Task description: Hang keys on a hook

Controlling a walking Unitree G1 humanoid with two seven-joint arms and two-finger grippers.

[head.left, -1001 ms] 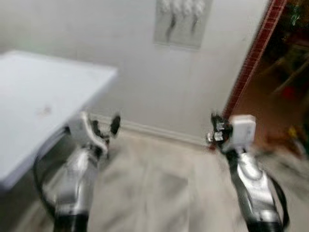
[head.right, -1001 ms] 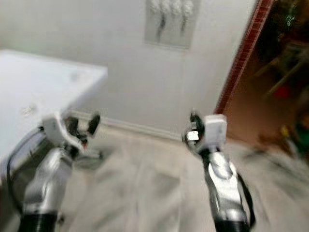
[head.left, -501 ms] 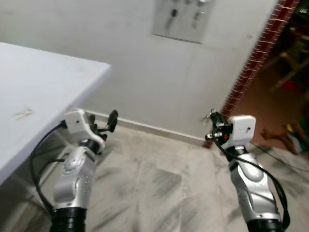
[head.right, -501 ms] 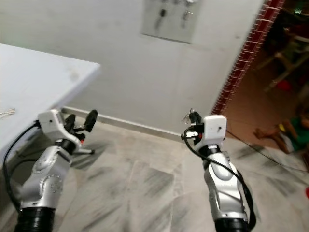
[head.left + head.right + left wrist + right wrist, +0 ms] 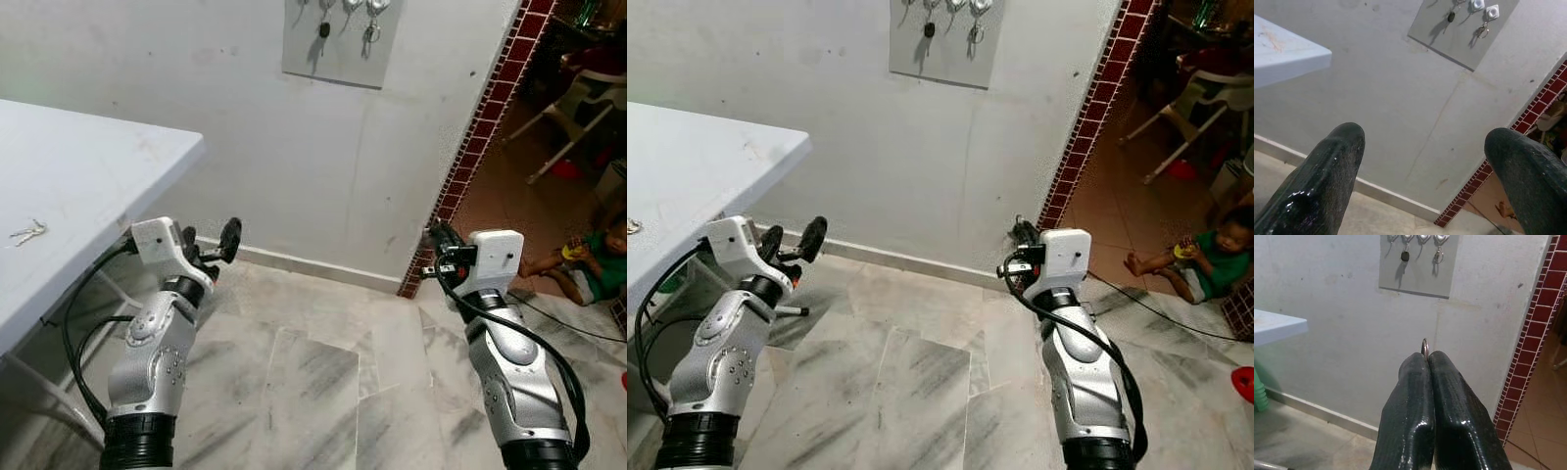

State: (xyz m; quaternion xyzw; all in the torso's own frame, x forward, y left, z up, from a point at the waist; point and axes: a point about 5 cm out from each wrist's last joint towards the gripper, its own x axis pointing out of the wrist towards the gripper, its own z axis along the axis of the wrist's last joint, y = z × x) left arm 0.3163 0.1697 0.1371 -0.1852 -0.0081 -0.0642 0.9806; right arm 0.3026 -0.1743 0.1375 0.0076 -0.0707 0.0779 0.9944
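Grey metal ring (image 5: 1424, 346) protrudes from between the tips of the right pincer (image 5: 1427, 360), whose two black fingers are pressed together on it, pinching the keys; in the head views this pincer (image 5: 438, 238) is raised at the right, pointing toward the wall, with small metal pieces visible just under its fingers. Wall ahead is white plaster, carrying a grey hook board (image 5: 338, 43) high up. Board has a row of hooks; a dark-headed key (image 5: 1405, 257) hangs from one and a silver key ring (image 5: 1438, 256) from another (exact hook count not readable at the frame edge). Held keys are well below the board and well apart from it. Left pincer (image 5: 209, 246) is held up at the left, fingers spread wide with nothing between them; the left wrist view shows both black fingertips (image 5: 1332, 166) apart, framing the wall and the board (image 5: 1464, 29). White surface (image 5: 78, 196) stands at the robot's left, its corner near the left arm; another small set of keys (image 5: 27, 232) lies on it. Floor is grey-veined marble tile (image 5: 313, 382). Red brick-tiled edge (image 5: 480, 147) marks a doorway at the right. Beyond it a person sits on the floor (image 5: 1205, 259), near a white plastic chair (image 5: 1195, 103).
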